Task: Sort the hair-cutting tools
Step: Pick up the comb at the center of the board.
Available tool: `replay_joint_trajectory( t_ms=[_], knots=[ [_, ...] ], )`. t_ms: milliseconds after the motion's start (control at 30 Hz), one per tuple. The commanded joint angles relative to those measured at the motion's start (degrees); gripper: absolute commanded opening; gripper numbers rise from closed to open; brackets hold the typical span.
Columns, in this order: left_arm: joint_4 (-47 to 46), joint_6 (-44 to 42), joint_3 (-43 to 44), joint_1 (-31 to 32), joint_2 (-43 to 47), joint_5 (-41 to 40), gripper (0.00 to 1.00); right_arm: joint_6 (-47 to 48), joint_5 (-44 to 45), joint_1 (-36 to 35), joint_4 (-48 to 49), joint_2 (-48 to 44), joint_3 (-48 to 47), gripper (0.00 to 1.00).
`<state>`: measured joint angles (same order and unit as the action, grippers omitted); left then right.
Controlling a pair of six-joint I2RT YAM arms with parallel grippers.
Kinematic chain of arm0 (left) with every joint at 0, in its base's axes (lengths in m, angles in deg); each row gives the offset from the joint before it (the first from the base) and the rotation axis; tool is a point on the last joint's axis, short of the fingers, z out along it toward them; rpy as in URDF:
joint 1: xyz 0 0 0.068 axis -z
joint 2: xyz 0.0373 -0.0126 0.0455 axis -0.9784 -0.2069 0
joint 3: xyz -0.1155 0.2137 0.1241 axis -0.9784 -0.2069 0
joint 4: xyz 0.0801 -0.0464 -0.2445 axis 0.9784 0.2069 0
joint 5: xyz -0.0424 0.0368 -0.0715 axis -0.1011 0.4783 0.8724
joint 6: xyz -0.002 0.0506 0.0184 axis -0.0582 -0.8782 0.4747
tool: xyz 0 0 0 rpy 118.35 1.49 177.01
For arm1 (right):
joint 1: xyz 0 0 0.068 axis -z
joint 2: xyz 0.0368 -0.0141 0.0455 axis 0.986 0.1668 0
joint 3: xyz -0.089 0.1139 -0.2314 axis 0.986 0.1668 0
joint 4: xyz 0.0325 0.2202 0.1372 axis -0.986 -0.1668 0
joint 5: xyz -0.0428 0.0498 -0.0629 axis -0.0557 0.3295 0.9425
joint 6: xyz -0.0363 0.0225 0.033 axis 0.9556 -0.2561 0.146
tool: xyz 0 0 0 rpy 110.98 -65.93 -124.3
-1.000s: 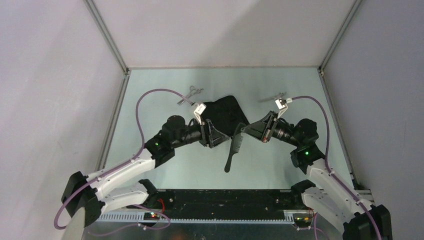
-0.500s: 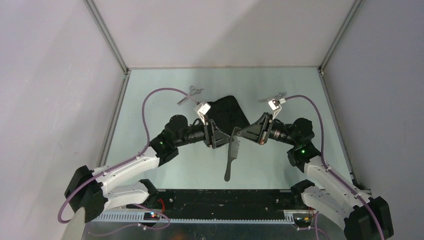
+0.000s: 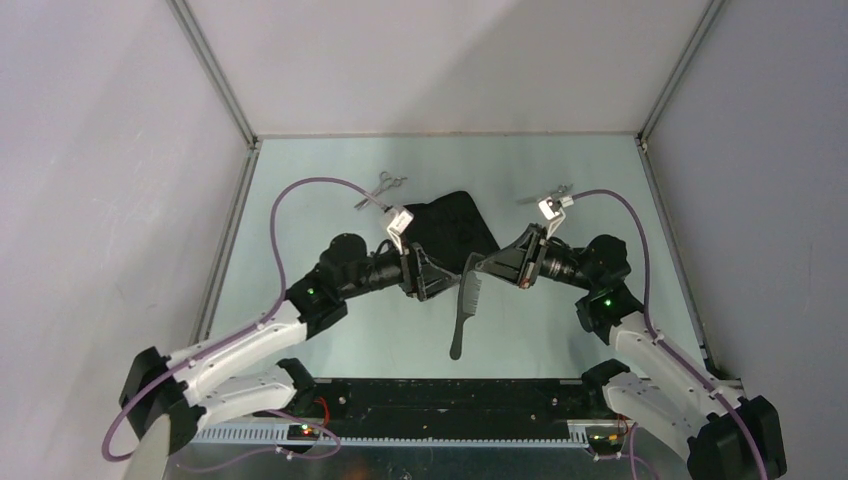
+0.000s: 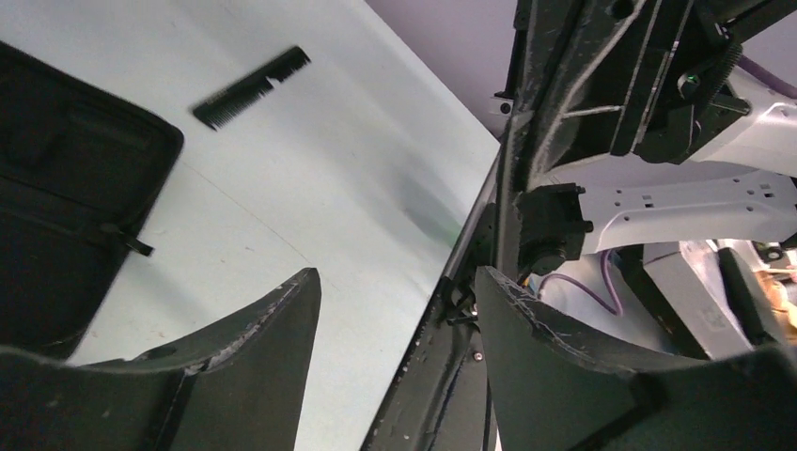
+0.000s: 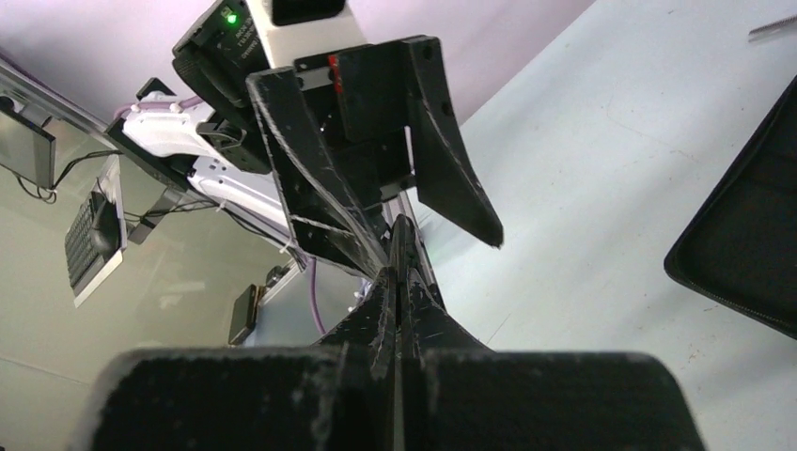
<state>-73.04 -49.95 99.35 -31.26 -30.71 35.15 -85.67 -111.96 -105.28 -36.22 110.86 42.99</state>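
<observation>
Pale table, zip case beside handled comb

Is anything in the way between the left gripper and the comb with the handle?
No, nothing visible is in the way. The open left gripper faces the handled comb across a bare gap. The right gripper is shut on the comb's toothed end. The black zip case lies farther back.

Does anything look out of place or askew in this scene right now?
Only the handled comb: it is pinched at its toothed end by the shut right gripper, handle pointing toward the arm bases, opposite the open left gripper. Nothing looks spilled or damaged.
</observation>
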Motion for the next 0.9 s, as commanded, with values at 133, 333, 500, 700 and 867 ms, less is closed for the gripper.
replay_joint_trajectory(
  t_ms=[133, 333, 500, 700, 867],
  knots=[
    [2.0, -11.4, -0.4, 0.1, 7.9, 6.0, 0.71, 2.4, 0.4, 1.5, 2.8, -1.8, -3.9, 0.00],
    [3.9, -20.1, -1.3, 3.2, 8.3, 9.5, 0.76, 2.3, -0.2, 1.5, 5.7, -1.9, -5.7, 0.00],
    [7.9, -23.7, 0.8, 6.7, 4.7, 9.4, 0.76, 0.4, -0.5, 1.5, 11.5, -1.9, -5.9, 0.00],
    [5.2, -23.0, 1.5, 8.4, 0.6, 10.1, 0.69, -0.5, -1.0, 1.5, 13.9, -2.2, -6.0, 0.00],
    [4.9, -23.7, 1.8, 8.7, 0.2, 9.3, 0.47, 0.4, -1.7, 1.4, 13.0, -2.7, -6.0, 0.00]
  ],
)
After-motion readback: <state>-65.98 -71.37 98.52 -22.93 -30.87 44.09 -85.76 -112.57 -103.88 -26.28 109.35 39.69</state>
